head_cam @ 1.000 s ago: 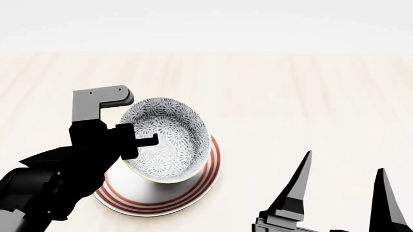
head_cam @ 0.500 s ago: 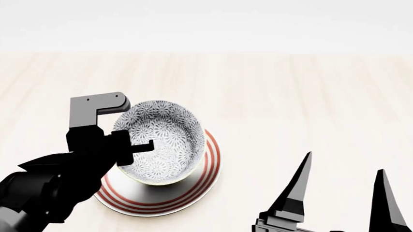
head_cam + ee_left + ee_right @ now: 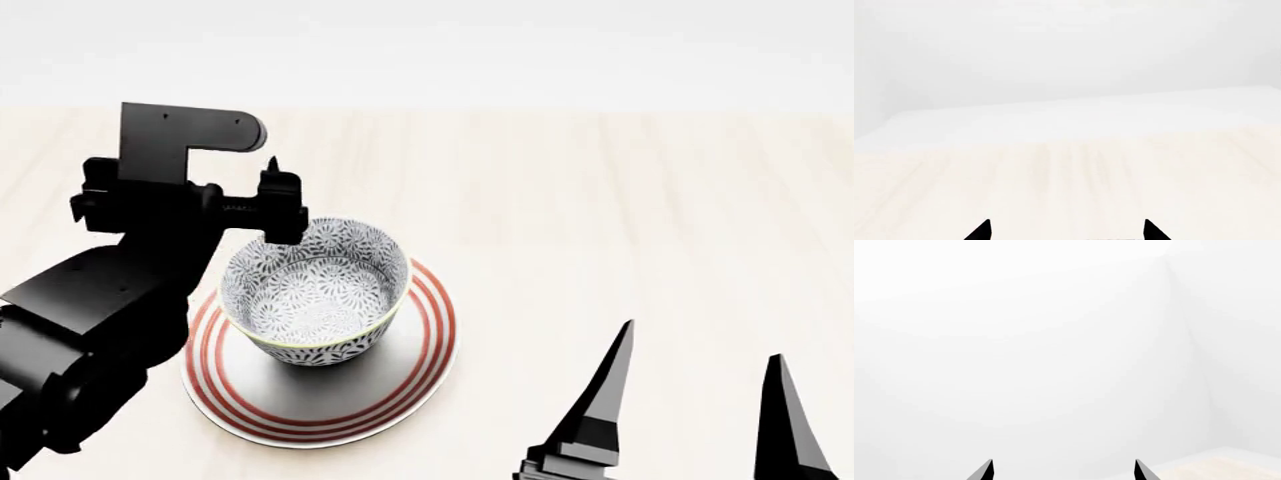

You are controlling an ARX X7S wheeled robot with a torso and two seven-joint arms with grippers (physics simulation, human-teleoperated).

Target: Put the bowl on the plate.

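Observation:
The floral bowl (image 3: 316, 295) stands upright on the red-ringed white plate (image 3: 400, 395), a little left of the plate's centre. My left gripper (image 3: 200, 195) hovers just behind and left of the bowl, above its rim, open and holding nothing. One of its fingertips (image 3: 274, 166) pokes up near the bowl's far edge. The left wrist view shows the left gripper (image 3: 1066, 232) open over bare table, with neither bowl nor plate in it. My right gripper (image 3: 694, 400) is open at the front right, well clear of the plate. The right wrist view shows the right gripper (image 3: 1064, 471) against a white wall.
The pale wooden table (image 3: 601, 220) stretches behind and to the right of the plate. A white wall (image 3: 1067, 60) rises beyond the table's far edge. My left arm (image 3: 80, 340) lies beside the plate's left rim.
The bowl was tilted in my left gripper's grip above the plate. The gripper has let go and lifted up and back, and the bowl now rests upright on the plate.

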